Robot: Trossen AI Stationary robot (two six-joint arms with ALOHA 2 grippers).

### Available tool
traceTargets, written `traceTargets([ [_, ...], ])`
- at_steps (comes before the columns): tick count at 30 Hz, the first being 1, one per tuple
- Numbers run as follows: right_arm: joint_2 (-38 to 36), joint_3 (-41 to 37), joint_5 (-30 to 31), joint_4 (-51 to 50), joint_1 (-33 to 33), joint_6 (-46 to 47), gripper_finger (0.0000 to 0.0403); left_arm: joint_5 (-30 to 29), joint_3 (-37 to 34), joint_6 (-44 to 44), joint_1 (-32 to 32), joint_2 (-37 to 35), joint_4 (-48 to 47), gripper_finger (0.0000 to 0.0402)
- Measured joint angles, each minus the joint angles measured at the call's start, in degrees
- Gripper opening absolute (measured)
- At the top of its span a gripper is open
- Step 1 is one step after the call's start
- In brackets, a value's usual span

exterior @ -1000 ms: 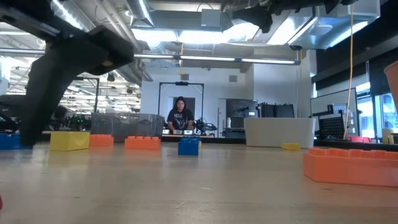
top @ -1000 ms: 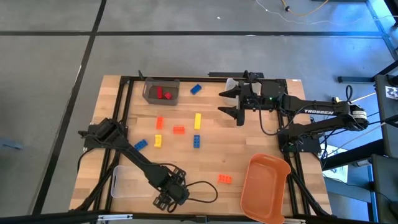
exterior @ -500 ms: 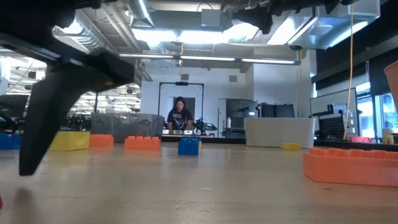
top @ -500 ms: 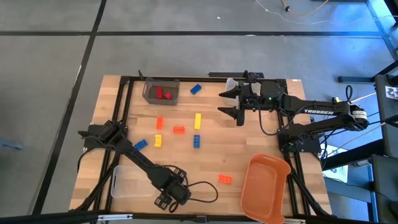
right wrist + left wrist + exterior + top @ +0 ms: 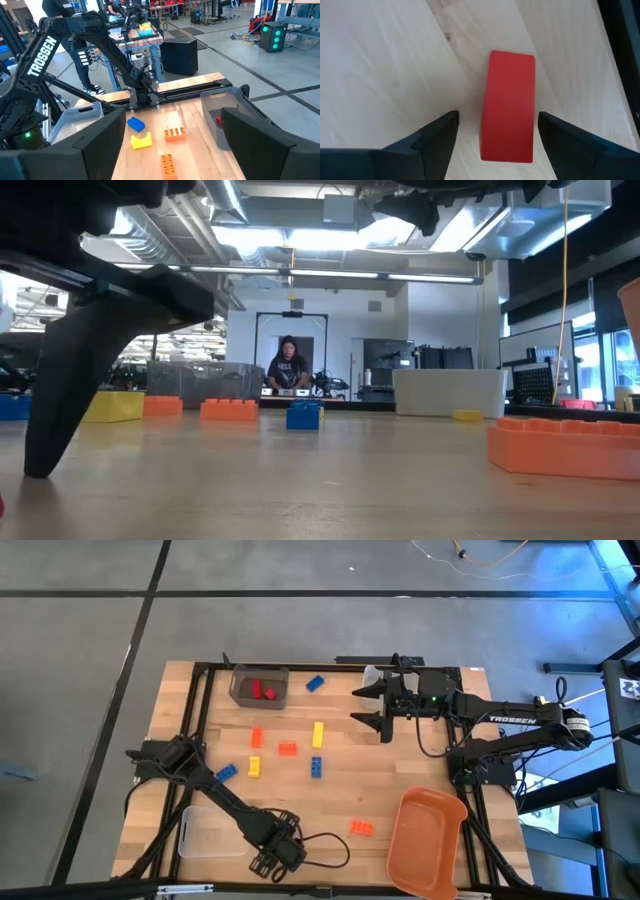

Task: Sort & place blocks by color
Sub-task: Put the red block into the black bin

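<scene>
The left gripper (image 5: 268, 858) is down at the near edge of the wooden worktop (image 5: 400, 765), just right of the clear bin (image 5: 205, 835). Its jaws are released and straddle a red block (image 5: 508, 106) lying flat on the wood, with a gap on each side. The right gripper (image 5: 372, 706) hangs above the far right of the worktop, jaws spread wide and empty. Between them lie loose blocks: orange (image 5: 287, 748), yellow (image 5: 318, 733) and blue (image 5: 316, 767) ones mid-worktop, another orange block (image 5: 361, 828) beside the orange bin (image 5: 428, 840). Two red blocks (image 5: 262, 691) sit in the dark bin (image 5: 238, 688) at the far left.
</scene>
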Motion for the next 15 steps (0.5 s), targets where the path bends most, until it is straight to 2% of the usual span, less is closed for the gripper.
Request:
traceTargets([
  [4, 0.0, 0.0, -0.02, 0.01, 0.0, -0.02, 0.0327, -0.78, -0.07, -0.82, 0.02, -0.23, -1.11, 0.0215],
  [8, 0.0, 0.0, -0.02, 0.01, 0.0, -0.72, 0.0327, -1.37, -0.25, -0.02, 0.78, -1.03, -2.69, 0.0123],
  [15, 0.0, 0.0, 1.4, 0.07, -0.04, -1.79, 0.0327, 0.12, -0.33, 3.0, 6.41, -6.42, -6.99, 0.0117],
])
